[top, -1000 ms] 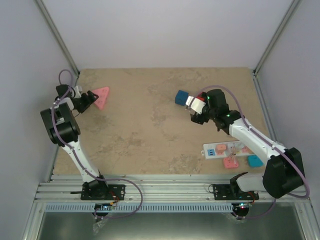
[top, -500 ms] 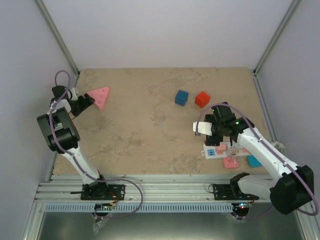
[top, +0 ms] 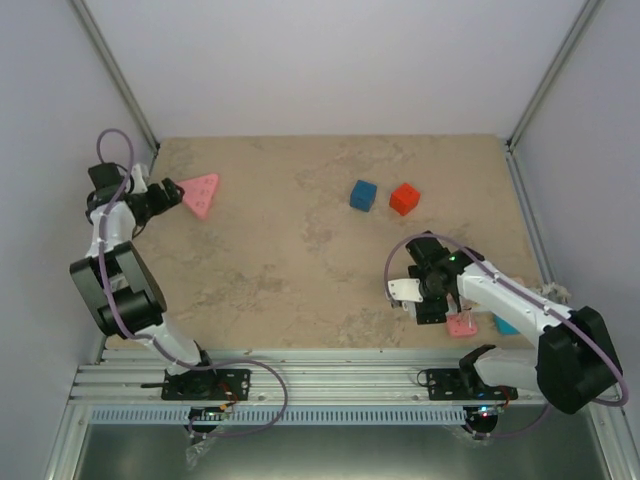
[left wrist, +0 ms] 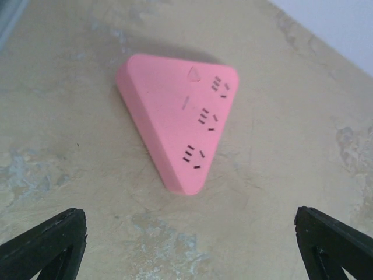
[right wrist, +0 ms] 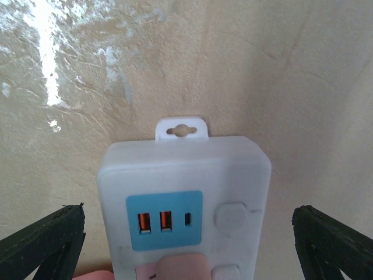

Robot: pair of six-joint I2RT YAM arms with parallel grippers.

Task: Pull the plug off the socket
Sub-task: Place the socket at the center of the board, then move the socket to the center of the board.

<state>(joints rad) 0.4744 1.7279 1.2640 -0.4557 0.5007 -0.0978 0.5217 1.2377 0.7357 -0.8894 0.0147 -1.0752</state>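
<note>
The socket (right wrist: 183,198) is a white power strip with a hang tab, a blue USB panel and white buttons, lying on the table. A pink plug (right wrist: 186,267) sits in the outlet just behind the blue panel, cut off by the frame's bottom edge. My right gripper (right wrist: 187,224) hovers over that end, open, one finger on each side of the strip and touching nothing. From above, the right gripper (top: 425,298) and its arm hide most of the socket. My left gripper (top: 163,194) is open at the far left, short of the pink triangular block (left wrist: 178,116).
A blue cube (top: 363,194) and a red cube (top: 404,198) stand at the back centre-right. A loose pink piece (top: 461,325) and a teal piece (top: 507,325) lie next to the socket near the front edge. Frame posts and walls border the table.
My right arm swung from beside the red and blue cubes toward the near right and now hangs over the socket's end. My left gripper drew back from the pink triangular block and opened wider.
</note>
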